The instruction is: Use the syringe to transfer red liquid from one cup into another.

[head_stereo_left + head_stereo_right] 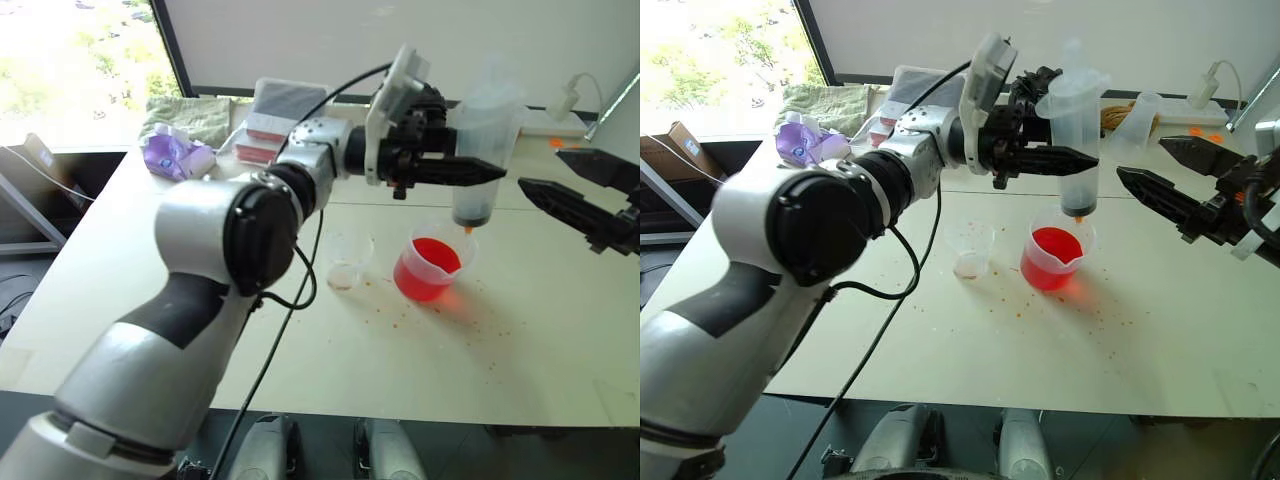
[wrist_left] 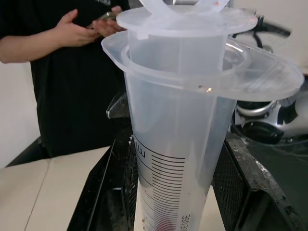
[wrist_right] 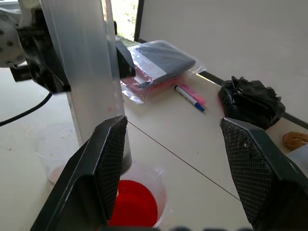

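Note:
My left gripper (image 1: 488, 172) is shut on the barrel of the syringe (image 1: 485, 140), which stands upright with its orange tip just above the one cup (image 1: 432, 262), the spouted beaker. Red liquid (image 1: 428, 274) fills that beaker's lower part. The left wrist view shows the syringe (image 2: 183, 144) between the fingers, its plunger top close over the barrel's flange. The small clear cup, another (image 1: 350, 262), stands to the beaker's left and looks nearly empty. My right gripper (image 1: 541, 170) is open, level, just right of the syringe (image 3: 91, 72) and apart from it.
Red droplets (image 1: 440, 320) speckle the white table (image 1: 560, 340) around the beaker. At the back lie bagged packs (image 1: 275, 125), a purple pack (image 1: 175, 155), a green cloth (image 1: 190, 115), a marker pen (image 3: 190, 96) and a black bundle (image 3: 248, 101). A person (image 2: 62, 72) stands beyond the table.

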You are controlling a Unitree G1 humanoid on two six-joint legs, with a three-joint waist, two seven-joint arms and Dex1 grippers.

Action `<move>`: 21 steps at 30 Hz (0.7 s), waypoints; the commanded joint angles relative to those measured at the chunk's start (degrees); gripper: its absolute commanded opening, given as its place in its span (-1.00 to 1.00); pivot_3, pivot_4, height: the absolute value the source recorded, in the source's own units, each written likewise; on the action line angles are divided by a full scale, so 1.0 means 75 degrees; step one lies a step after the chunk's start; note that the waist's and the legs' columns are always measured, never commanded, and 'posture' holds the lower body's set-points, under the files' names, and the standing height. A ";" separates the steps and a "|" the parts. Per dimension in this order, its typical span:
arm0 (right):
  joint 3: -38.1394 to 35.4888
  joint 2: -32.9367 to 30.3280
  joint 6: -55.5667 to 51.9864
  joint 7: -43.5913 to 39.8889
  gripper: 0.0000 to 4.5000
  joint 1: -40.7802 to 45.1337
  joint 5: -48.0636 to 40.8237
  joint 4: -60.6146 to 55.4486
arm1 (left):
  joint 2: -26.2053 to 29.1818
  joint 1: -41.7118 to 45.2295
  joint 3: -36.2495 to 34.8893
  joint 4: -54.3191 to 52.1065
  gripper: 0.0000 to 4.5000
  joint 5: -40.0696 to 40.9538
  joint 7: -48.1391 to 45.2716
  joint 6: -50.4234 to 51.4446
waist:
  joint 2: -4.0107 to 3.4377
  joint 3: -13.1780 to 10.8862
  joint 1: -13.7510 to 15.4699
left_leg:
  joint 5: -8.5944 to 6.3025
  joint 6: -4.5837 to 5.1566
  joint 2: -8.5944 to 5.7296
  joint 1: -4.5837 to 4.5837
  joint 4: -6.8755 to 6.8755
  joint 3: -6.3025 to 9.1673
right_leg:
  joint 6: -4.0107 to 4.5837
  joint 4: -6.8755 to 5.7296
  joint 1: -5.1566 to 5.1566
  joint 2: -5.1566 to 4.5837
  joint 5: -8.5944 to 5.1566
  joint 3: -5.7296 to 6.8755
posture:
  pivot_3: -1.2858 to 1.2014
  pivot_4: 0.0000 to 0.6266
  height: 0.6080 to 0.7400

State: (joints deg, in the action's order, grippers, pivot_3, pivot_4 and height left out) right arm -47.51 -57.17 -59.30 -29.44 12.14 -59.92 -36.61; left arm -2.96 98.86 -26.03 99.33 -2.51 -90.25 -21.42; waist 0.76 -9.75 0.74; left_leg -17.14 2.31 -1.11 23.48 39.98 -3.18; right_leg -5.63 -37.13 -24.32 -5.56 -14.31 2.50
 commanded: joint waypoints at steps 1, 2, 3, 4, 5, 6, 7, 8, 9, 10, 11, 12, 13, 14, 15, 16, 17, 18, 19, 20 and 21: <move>-0.0438 0.0040 0.0073 0.0449 0.42 0.0027 -0.0434 -0.0206 | -0.0306 -0.0530 0.0739 -0.2022 -0.30 -0.0009 0.0309 0.0974 | 0.0000 0.0000 -0.0007 | 0.0000 0.0000 0.0000 0.0000 0.0001 0.0000 | 0.0000 -0.0003 -0.0001 0.0001 0.0000 -0.0003 | 0.03 -0.52 1.00; -0.0456 0.0057 0.0087 0.0571 0.42 0.0016 -0.0548 -0.0220 | -0.0393 -0.0765 0.0999 -0.2610 -0.30 -0.0023 0.0465 0.1278 | 0.0000 0.0000 -0.0004 | 0.0000 0.0000 0.0001 0.0000 0.0001 0.0001 | 0.0000 -0.0004 -0.0001 0.0001 0.0000 -0.0005 | 0.03 -0.52 1.00; -0.0461 0.0062 0.0108 0.0673 0.42 -0.0007 -0.0641 -0.0234 | -0.0464 -0.1000 0.1251 -0.3188 -0.30 -0.0014 0.0609 0.1584 | 0.0001 -0.0001 -0.0003 | 0.0000 0.0000 0.0001 0.0000 0.0000 0.0003 | 0.0000 -0.0003 -0.0002 0.0001 0.0000 -0.0008 | 0.03 -0.52 1.00; -0.0457 0.0056 0.0130 0.0760 0.42 -0.0031 -0.0720 -0.0252 | -0.0511 -0.1224 0.1464 -0.3714 -0.30 0.0018 0.0708 0.1874 | -0.0003 0.0002 0.0000 | 0.0000 0.0000 0.0002 0.0000 0.0000 0.0003 | 0.0000 -0.0003 -0.0001 0.0001 0.0000 -0.0013 | 0.03 -0.52 1.00; -0.0432 0.0096 0.0186 0.0860 0.42 -0.0063 -0.0781 -0.0284 | -0.0519 -0.1323 0.1643 -0.4083 -0.30 0.0056 0.0817 0.2229 | -0.0002 0.0001 0.0001 | 0.0000 0.0001 0.0002 0.0000 0.0001 0.0003 | 0.0000 -0.0002 -0.0001 0.0001 0.0000 -0.0016 | 0.03 -0.52 1.00; -0.0405 0.0142 0.0246 0.0953 0.42 -0.0094 -0.0831 -0.0311 | -0.0515 -0.1389 0.1809 -0.4385 -0.30 0.0087 0.0919 0.2563 | -0.0002 0.0001 0.0004 | 0.0000 0.0001 0.0002 0.0000 0.0000 0.0003 | 0.0000 0.0000 -0.0001 0.0001 0.0000 -0.0018 | 0.03 -0.52 1.00; -0.0372 0.0203 0.0318 0.1055 0.42 -0.0127 -0.0859 -0.0344 | -0.0501 -0.1424 0.1961 -0.4605 -0.30 0.0107 0.1032 0.2812 | -0.0002 0.0001 0.0004 | 0.0000 0.0001 0.0002 0.0000 0.0000 0.0005 | 0.0000 0.0001 0.0000 0.0001 0.0000 -0.0018 | 0.03 -0.52 1.00; -0.0336 0.0259 0.0382 0.1167 0.42 -0.0159 -0.0893 -0.0385 | -0.0477 -0.1458 0.2109 -0.4782 -0.30 0.0119 0.1141 0.3026 | -0.0002 0.0001 0.0005 | 0.0000 0.0001 0.0002 0.0001 0.0000 0.0004 | 0.0000 0.0001 0.0000 0.0001 0.0000 -0.0018 | 0.03 -0.52 1.00; -0.0311 0.0304 0.0442 0.1248 0.42 -0.0205 -0.0909 -0.0423 | -0.0462 -0.1482 0.2228 -0.4913 -0.30 0.0156 0.1246 0.3228 | -0.0003 0.0002 0.0006 | 0.0000 0.0001 0.0002 0.0001 0.0000 0.0005 | 0.0000 0.0002 0.0000 0.0001 0.0000 -0.0019 | 0.03 -0.52 1.00; -0.0289 0.0346 0.0501 0.1322 0.42 -0.0242 -0.0908 -0.0460 | -0.0446 -0.1499 0.2321 -0.4998 -0.30 0.0193 0.1330 0.3379 | -0.0004 0.0002 0.0011 | -0.0001 0.0002 0.0001 0.0001 0.0000 0.0004 | 0.0000 0.0003 0.0000 0.0001 0.0000 -0.0019 | 0.03 -0.52 1.00; -0.0271 0.0401 0.0571 0.1437 0.42 -0.0266 -0.0912 -0.0495 | -0.0429 -0.1514 0.2420 -0.5046 -0.30 0.0207 0.1405 0.3500 | -0.0003 0.0002 0.0012 | -0.0001 0.0003 0.0001 0.0001 0.0000 0.0004 | 0.0000 0.0003 0.0000 0.0001 0.0000 -0.0019 | 0.03 -0.52 1.00; -0.0259 0.0453 0.0643 0.1558 0.42 -0.0297 -0.0920 -0.0519 | -0.0417 -0.1530 0.2520 -0.5078 -0.30 0.0225 0.1444 0.3615 | -0.0004 0.0002 0.0009 | -0.0002 0.0004 0.0001 0.0001 0.0000 0.0005 | 0.0000 0.0004 0.0001 0.0001 0.0000 -0.0019 | 0.03 -0.52 1.00; -0.0244 0.0503 0.0706 0.1681 0.42 -0.0334 -0.0917 -0.0553 | -0.0415 -0.1551 0.2599 -0.5097 -0.30 0.0256 0.1478 0.3691 | -0.0003 0.0002 0.0008 | -0.0002 0.0004 0.0001 0.0001 0.0000 0.0004 | 0.0001 0.0005 0.0002 0.0001 0.0000 -0.0019 | 0.03 -0.52 1.00; -0.0222 0.0543 0.0768 0.1788 0.42 -0.0364 -0.0910 -0.0595 | -0.0408 -0.1578 0.2671 -0.5121 -0.30 0.0303 0.1511 0.3763 | -0.0003 0.0002 0.0008 | -0.0002 0.0004 0.0001 0.0001 0.0000 0.0005 | 0.0001 0.0005 0.0002 0.0001 0.0000 -0.0019 | 0.03 -0.52 1.00; -0.0192 0.0600 0.0814 0.1932 0.42 -0.0396 -0.0933 -0.0647 | -0.0410 -0.1613 0.2725 -0.5137 -0.30 0.0360 0.1514 0.3853 | -0.0003 0.0002 0.0008 | -0.0002 0.0005 0.0001 0.0001 0.0000 0.0005 | 0.0001 0.0005 0.0002 0.0001 0.0000 -0.0019 | 0.03 -0.52 1.00; -0.0155 0.0648 0.0862 0.2060 0.42 -0.0427 -0.0939 -0.0699 | -0.0412 -0.1650 0.2771 -0.5157 -0.30 0.0423 0.1513 0.3913 | -0.0004 0.0002 0.0007 | -0.0002 0.0005 0.0001 0.0000 0.0000 0.0005 | 0.0001 0.0005 0.0002 0.0002 0.0000 -0.0019 | 0.03 -0.52 1.00; -0.0101 0.0701 0.0916 0.2191 0.42 -0.0470 -0.0943 -0.0766 | -0.0420 -0.1698 0.2828 -0.5166 -0.30 0.0467 0.1526 0.3973 | -0.0004 0.0002 0.0006 | -0.0002 0.0005 0.0001 0.0000 0.0000 0.0005 | 0.0001 0.0004 0.0002 0.0002 0.0000 -0.0019 | 0.03 -0.52 1.00; -0.0051 0.0746 0.0968 0.2305 0.42 -0.0508 -0.0953 -0.0826 | -0.0427 -0.1747 0.2895 -0.5174 -0.30 0.0490 0.1548 0.3994 | -0.0004 0.0002 0.0007 | -0.0002 0.0005 0.0001 0.0000 0.0000 0.0005 | 0.0001 0.0005 0.0002 0.0002 0.0000 -0.0019 | 0.03 -0.52 1.00; 0.0006 0.0805 0.1035 0.2455 0.42 -0.0536 -0.0941 -0.0900 | -0.0437 -0.1813 0.2963 -0.5191 -0.30 0.0515 0.1552 0.3999 | -0.0004 0.0002 0.0008 | -0.0002 0.0005 0.0001 0.0000 0.0000 0.0006 | 0.0001 0.0005 0.0001 0.0002 0.0000 -0.0019 | 0.03 -0.52 1.00; 0.0046 0.0840 0.1093 0.2567 0.42 -0.0561 -0.0941 -0.0948 | -0.0441 -0.1859 0.3016 -0.5209 -0.30 0.0538 0.1556 0.4004 | -0.0004 0.0002 0.0007 | -0.0002 0.0005 0.0001 0.0000 0.0000 0.0005 | 0.0001 0.0005 0.0001 0.0002 0.0000 -0.0019 | 0.03 -0.52 1.00; 0.0106 0.0869 0.1145 0.2702 0.42 -0.0568 -0.0941 -0.1001 | -0.0432 -0.1905 0.3066 -0.5230 -0.30 0.0567 0.1549 0.3998 | -0.0004 0.0002 0.0008 | -0.0002 0.0005 0.0001 0.0001 0.0000 0.0006 | 0.0001 0.0005 0.0001 0.0002 0.0000 -0.0019 | 0.03 -0.52 1.00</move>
State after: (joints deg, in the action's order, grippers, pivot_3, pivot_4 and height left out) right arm -46.32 -50.71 -52.53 -10.98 7.65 -66.58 -42.42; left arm -6.20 84.17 -3.46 62.53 0.00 -78.68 8.56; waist 0.73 -9.73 0.80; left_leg -17.15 2.34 -1.10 23.49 39.98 -3.14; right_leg -5.62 -37.09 -24.31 -5.54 -14.31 2.36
